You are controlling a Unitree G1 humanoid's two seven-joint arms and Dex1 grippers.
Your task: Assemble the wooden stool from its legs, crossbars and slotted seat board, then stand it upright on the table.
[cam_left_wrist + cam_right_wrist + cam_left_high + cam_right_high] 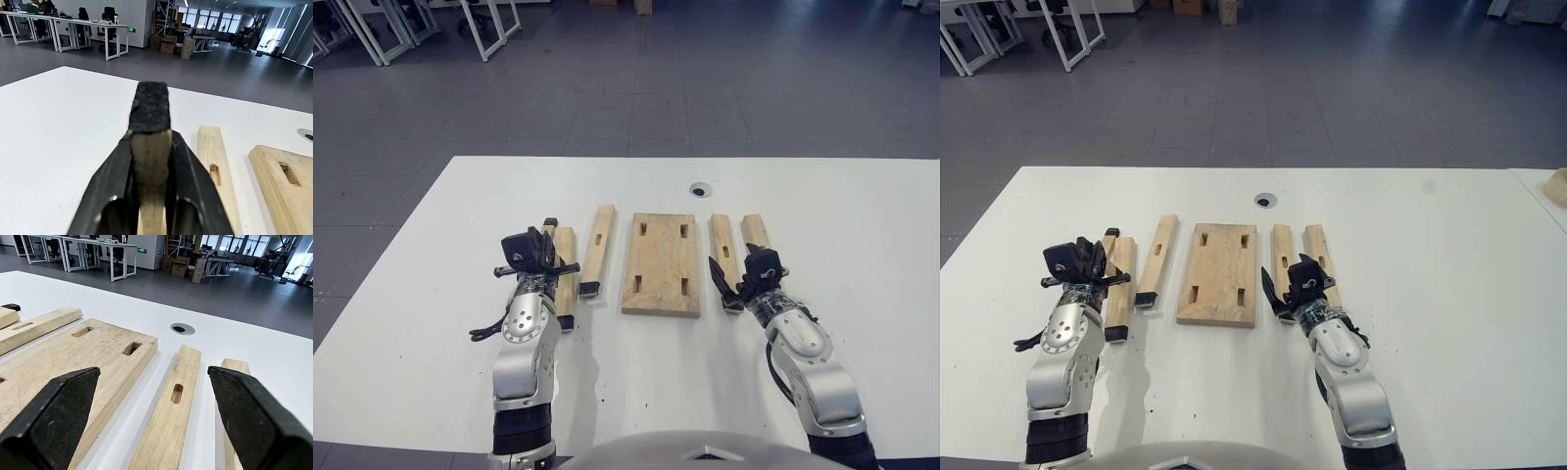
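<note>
The slotted seat board (661, 262) lies flat in the middle of the white table (862, 255). Left of it lies a slotted leg (597, 247) with a black cap at its near end. Farther left lies another capped leg (567, 284). My left gripper (150, 142) is shut on a thin wooden piece (149, 161) with a black tip, beside that leg. Two more slotted legs (722, 243) (754, 230) lie right of the board. My right gripper (156, 396) stands open low over these two, its fingers (54, 426) straddling the inner leg (168, 431).
A round cable hole (701, 189) sits in the table behind the board. Free table surface stretches to the far right and along the near edge. Grey floor and desk frames lie beyond the table's back edge.
</note>
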